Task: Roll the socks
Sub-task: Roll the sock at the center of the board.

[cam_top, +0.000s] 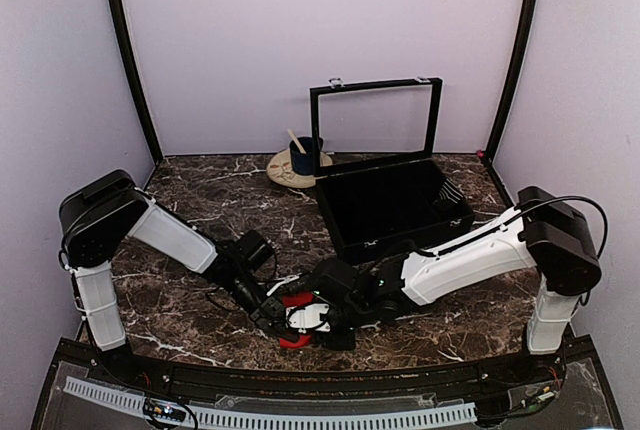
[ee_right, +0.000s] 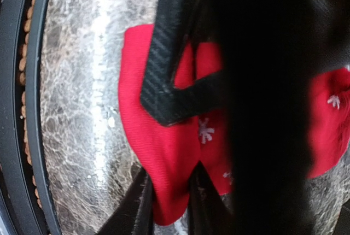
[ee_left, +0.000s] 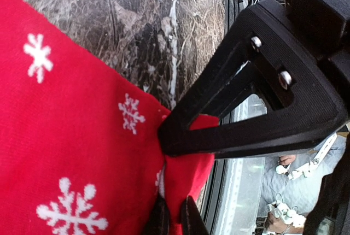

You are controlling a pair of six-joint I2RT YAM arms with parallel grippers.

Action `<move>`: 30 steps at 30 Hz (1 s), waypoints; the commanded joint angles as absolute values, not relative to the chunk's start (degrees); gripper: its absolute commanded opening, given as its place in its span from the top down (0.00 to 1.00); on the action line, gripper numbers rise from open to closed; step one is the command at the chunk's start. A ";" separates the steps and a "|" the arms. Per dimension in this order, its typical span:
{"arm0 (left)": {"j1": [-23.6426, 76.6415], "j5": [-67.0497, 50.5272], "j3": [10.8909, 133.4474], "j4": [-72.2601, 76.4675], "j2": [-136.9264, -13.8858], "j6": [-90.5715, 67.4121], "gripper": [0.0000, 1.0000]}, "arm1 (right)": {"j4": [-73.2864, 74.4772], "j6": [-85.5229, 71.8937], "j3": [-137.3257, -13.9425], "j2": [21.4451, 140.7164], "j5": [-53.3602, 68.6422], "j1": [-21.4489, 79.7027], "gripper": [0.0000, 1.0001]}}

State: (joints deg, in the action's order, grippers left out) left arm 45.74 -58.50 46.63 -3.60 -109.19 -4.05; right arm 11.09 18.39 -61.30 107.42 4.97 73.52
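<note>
Near the front edge of the hard, shiny bench (cam_top: 200,200) lie the soft red socks (ee_left: 71,136) with little white snowflakes. The left tool (ee_left: 175,216) is closed tight on one end of the cloth, and the right tool (ee_right: 172,202) pinches it too, likely so one holds while the other rolls.

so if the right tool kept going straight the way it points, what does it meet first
The red sock, which sits pinched in its grip. Beyond that the left tool looks next in line, though depth is unclear.
</note>
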 commanded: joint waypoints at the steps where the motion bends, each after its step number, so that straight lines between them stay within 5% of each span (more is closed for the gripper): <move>1: 45.29 -54.09 45.83 -8.23 -111.37 -4.09 1.00 | 12.06 18.14 -62.20 109.03 5.39 74.09 0.87; 14: 41.72 -51.54 39.62 -1.23 -104.89 -10.58 0.69 | 13.01 15.88 -61.44 108.40 7.21 72.92 1.00; 30: 40.42 -45.27 34.36 4.02 -95.52 -16.81 0.63 | 16.71 12.86 -65.61 111.07 16.93 68.21 1.00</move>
State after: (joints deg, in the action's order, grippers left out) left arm 41.23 -52.82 36.18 4.91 -98.32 -15.29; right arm 12.16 14.28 -64.14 109.32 13.15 69.49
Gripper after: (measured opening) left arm 0.363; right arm 0.083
